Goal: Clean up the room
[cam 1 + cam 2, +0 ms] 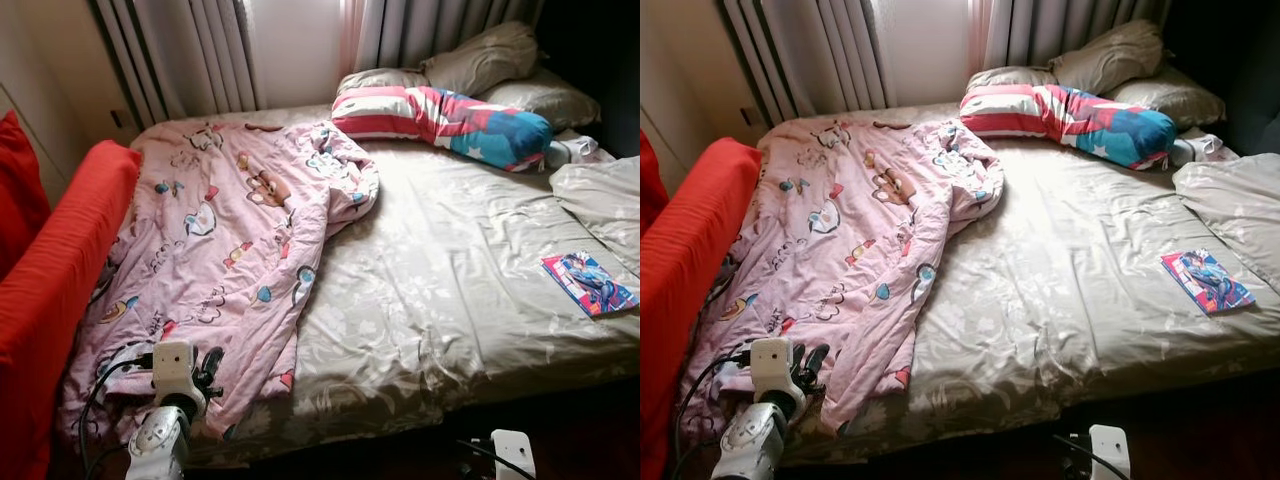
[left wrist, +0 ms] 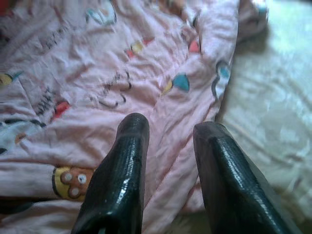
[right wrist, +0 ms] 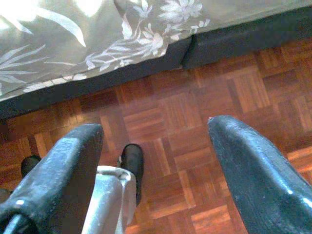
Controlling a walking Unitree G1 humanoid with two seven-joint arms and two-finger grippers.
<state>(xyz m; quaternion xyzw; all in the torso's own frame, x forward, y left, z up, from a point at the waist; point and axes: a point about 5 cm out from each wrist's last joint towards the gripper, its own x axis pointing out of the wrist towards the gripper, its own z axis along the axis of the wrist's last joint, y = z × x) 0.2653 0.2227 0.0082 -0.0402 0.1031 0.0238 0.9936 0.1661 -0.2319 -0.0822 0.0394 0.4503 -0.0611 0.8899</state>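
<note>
I am looking down at a wide bed (image 1: 470, 300) covered by a beige sheet with a pale leaf print. On my left half of it lies a pink cartoon-print quilt (image 1: 215, 250), spread from the head end down to the foot, its right edge bunched into a fold near the middle of the mattress. A red sofa (image 1: 50, 290) stands against the bed's left side, touching the quilt's edge. Grey curtains (image 1: 190, 50) hang behind the head of the bed.

At the head end I count 3 beige pillows (image 1: 480, 55) stacked against the curtains, with a striped red, white and blue bolster pillow (image 1: 445, 120) lying across in front of them. A crumpled beige blanket (image 1: 605, 205) sits at the far right edge. Just below it, a colourful comic book (image 1: 588, 283) lies flat on the sheet.

My left gripper (image 2: 168, 131) hovers over the foot end of the quilt, its 2 black fingers (image 2: 124, 165) apart with nothing between them. My right gripper (image 3: 156, 131) hangs low beside the bed over the wooden parquet floor (image 3: 195, 156), fingers spread wide and empty, with the sheet's hem draping over the dark bed base (image 3: 146, 63) ahead of it.
</note>
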